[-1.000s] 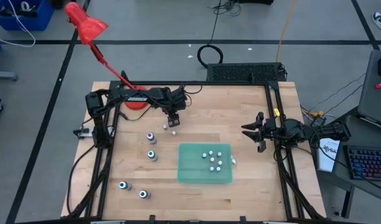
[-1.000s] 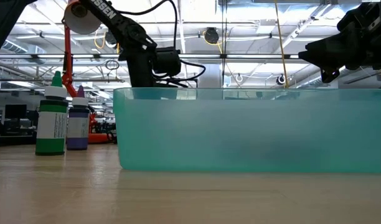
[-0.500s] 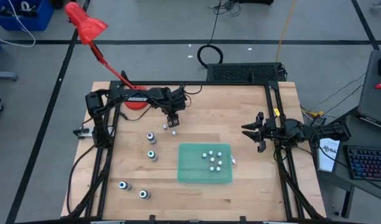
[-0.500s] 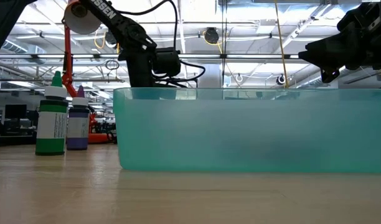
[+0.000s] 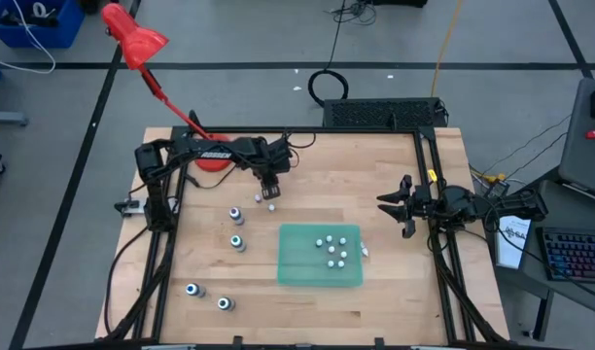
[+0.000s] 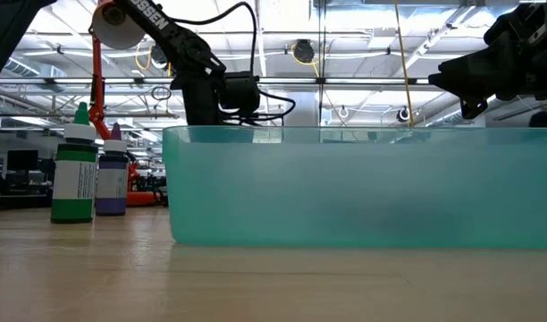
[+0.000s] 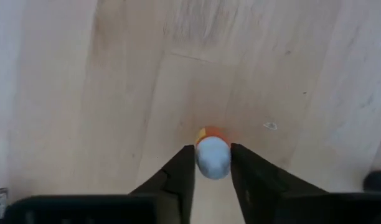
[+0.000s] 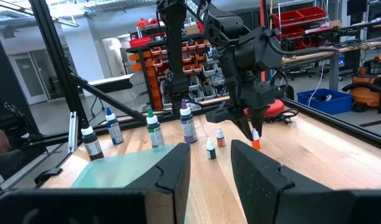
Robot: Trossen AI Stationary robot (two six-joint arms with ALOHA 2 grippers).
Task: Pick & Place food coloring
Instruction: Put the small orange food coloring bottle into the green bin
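Observation:
My left gripper (image 5: 269, 191) hangs over the table's far-left part, shut on one tiny food coloring bottle (image 7: 213, 155) with a pale cap and an orange body. Two more tiny bottles (image 8: 210, 149) (image 8: 220, 138) stand on the wood beside it. Several tiny bottles (image 5: 334, 250) lie in the teal tray (image 5: 297, 262). Several bigger bottles (image 5: 236, 215) (image 5: 237, 242) (image 5: 192, 289) stand upright left of the tray. My right gripper (image 5: 393, 206) hovers open to the right of the tray, touching nothing. My left gripper pinches the tiny bottle between its two fingers (image 7: 181, 171), which sit on either side of the pale cap (image 7: 213, 163). It comes from above, pointing down. The orange body (image 8: 255, 144) sticks out below the fingertips, close over the wood; whether it touches the table I cannot tell.
A red lamp base (image 5: 212, 161) sits on the table just behind the left arm, its stem rising to the far left. A dark mat (image 5: 383, 114) lies at the far edge. Bare wood lies between the tray and the near edge.

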